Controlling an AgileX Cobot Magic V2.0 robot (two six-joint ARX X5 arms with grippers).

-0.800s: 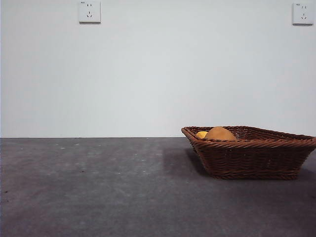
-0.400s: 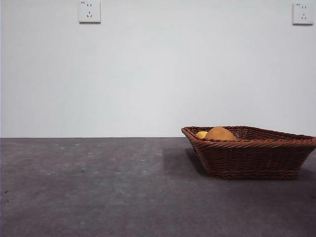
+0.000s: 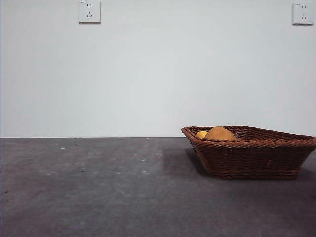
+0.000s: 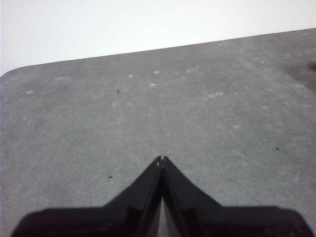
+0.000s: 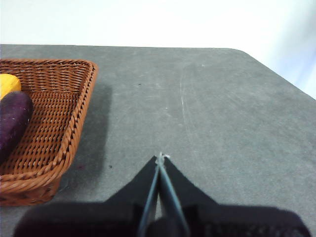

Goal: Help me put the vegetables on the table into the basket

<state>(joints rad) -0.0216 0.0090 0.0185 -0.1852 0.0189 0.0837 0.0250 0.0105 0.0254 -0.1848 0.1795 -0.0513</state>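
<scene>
— Vegetables sit inside the basket (image 3: 256, 150) at this moment: from the front we see the potato (image 3: 220, 133) rounding up over the near rim with the corn cob (image 3: 201, 134) just beside it, touching or nearly so.

— And the eggplant?

— Only the right wrist view shows us that one. The eggplant (image 5: 12, 123) lies on the woven floor, its long axis running roughly along the basket's side wall, next to a yellow patch we take for the corn cob. We cannot see its green end.

— Anything left on the table?

— We find no vegetable on the table (image 3: 98, 187) in any of the three views, so we judge the task complete, or as good as.

— Where are the arms?

— Neither shows in the front view. The right gripper (image 5: 160, 157) hangs above bare table with its jaws pressed together and nothing between them; the basket lies off to one side of it, near but clearly apart. The left gripper (image 4: 162, 159) is likewise closed and empty, over an open stretch of table with just a sliver of the basket at the right edge of its picture.

— So which arm is nearer?

— The right one, by our reading. Should any vegetable need nudging, we would send that arm sideways toward the basket, jaws set across the eggplant's length.
</scene>
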